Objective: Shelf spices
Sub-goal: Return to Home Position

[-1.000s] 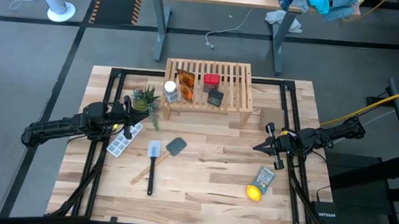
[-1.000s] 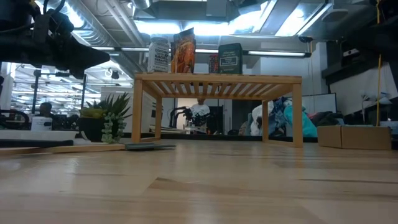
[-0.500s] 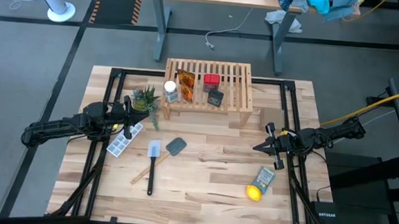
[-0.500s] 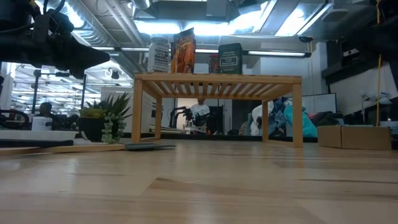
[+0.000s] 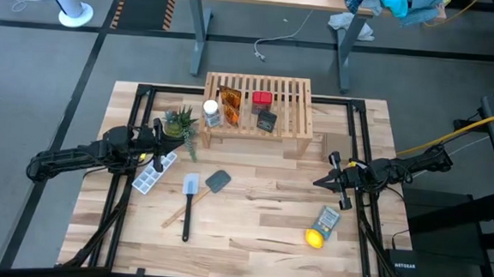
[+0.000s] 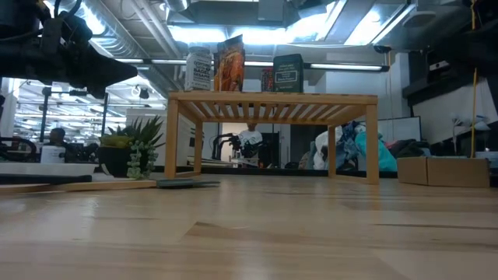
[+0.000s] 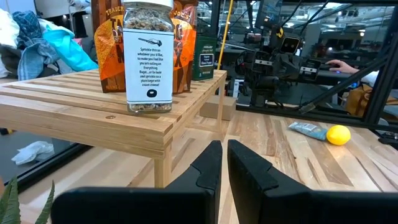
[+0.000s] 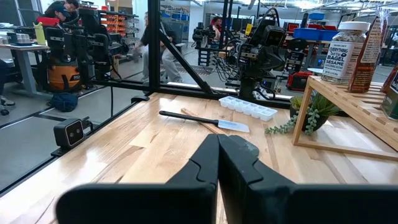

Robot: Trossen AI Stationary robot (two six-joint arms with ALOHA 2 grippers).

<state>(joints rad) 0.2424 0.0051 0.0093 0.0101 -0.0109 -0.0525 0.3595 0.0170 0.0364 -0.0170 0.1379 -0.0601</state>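
The spices stand on the slatted top of the wooden shelf (image 5: 285, 108): the white-capped bottle (image 5: 212, 112), the amber packets (image 5: 229, 100), the red box (image 5: 261, 97) and the black box (image 5: 267, 121). In the low view the bottle (image 6: 199, 68), a packet (image 6: 230, 64) and the black box (image 6: 288, 73) stand upright on the shelf (image 6: 272, 99). My left gripper (image 5: 159, 139) hovers shut left of the shelf; its wrist view looks at the bottle (image 7: 148, 56). My right gripper (image 5: 318, 182) hangs shut near the table's right side, holding nothing.
A small potted plant (image 5: 179, 121) stands by the shelf's left leg. An ice tray (image 5: 154, 174), a spatula (image 5: 188, 205) and a dark scraper (image 5: 218, 181) lie left of centre. The lemon (image 5: 313, 238) and grey-blue packet (image 5: 328, 219) lie near the right front.
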